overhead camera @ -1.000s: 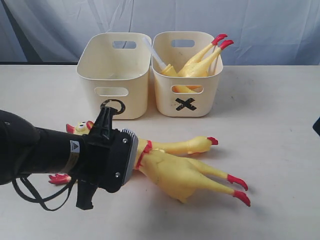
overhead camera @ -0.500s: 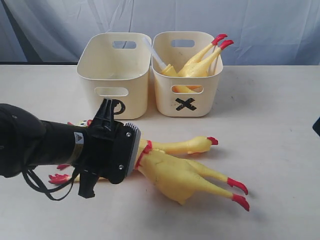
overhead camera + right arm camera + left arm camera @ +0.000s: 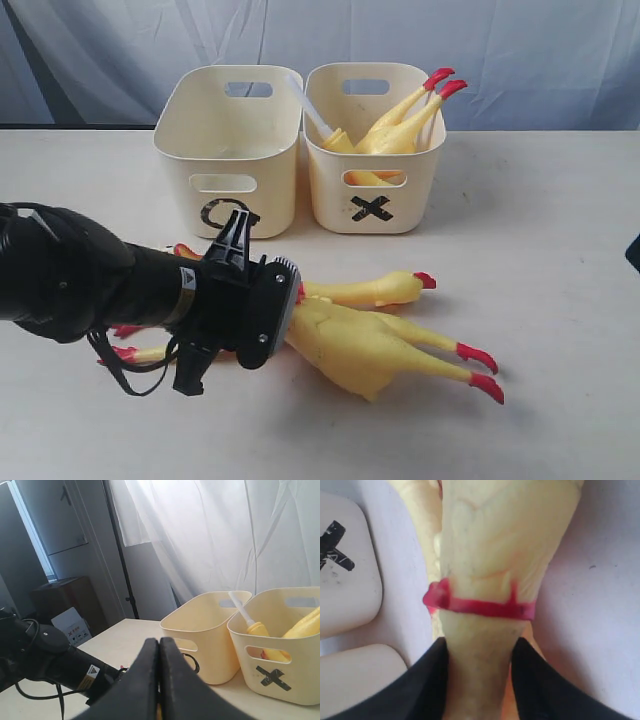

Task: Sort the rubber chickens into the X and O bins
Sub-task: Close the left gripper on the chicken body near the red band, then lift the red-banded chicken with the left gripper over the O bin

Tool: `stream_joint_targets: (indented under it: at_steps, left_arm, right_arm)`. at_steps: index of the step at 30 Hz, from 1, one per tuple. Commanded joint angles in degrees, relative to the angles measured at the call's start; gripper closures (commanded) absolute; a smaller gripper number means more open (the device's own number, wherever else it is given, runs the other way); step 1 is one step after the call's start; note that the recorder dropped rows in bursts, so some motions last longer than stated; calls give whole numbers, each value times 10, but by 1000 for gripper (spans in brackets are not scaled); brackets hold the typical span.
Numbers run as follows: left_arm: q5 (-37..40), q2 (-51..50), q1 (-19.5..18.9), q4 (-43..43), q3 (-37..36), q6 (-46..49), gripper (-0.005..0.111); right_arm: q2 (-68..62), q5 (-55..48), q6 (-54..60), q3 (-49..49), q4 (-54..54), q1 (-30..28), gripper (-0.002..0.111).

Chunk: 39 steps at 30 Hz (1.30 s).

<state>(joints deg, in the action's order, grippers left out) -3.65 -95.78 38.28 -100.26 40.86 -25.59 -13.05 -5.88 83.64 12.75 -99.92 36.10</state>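
1. Jaws first: the left jaws pinch the front chicken (image 3: 360, 345) at its neck, with the black fingers (image 3: 432, 680) pressed on either side just below the red neck ring (image 3: 480, 607).
2. Over on the other arm, the right jaws are pressed together and hold nothing.
3. Front chicken lies on the desk (image 3: 560, 240), its red feet pointing right and its head hidden under the left arm.
4. Second chicken (image 3: 365, 291) lies just behind it, touching.
5. More red feet (image 3: 118, 353) poke out beneath the left arm.
6. X bin (image 3: 372, 170) at the back holds another chicken (image 3: 400, 118), its feet sticking up over the rim.
7. Twin bin (image 3: 228, 140) stands right beside it on the left, its black mark partly covered by the arm.
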Motion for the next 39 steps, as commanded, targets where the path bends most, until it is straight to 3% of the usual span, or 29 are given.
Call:
stream_joint_targets:
  at_steps: [1, 12, 21, 31, 39]
  left_arm:
    - [5, 2, 2, 3, 3, -6, 107]
    - [12, 106, 2, 3, 3, -25, 107]
    - [210, 132, 2, 82, 21, -27, 107]
    - [277, 131, 1, 140, 117, -29, 107]
    - [397, 97, 0, 200, 189, -28, 107]
  right_arm:
    - [2, -1, 2, -1, 0, -1, 109]
    - [2, -2, 1, -1, 0, -1, 109]
    - [2, -2, 1, -1, 0, -1, 109]
    - [2, -2, 1, -1, 0, -1, 109]
    - [2, -6, 1, -1, 0, -1, 109]
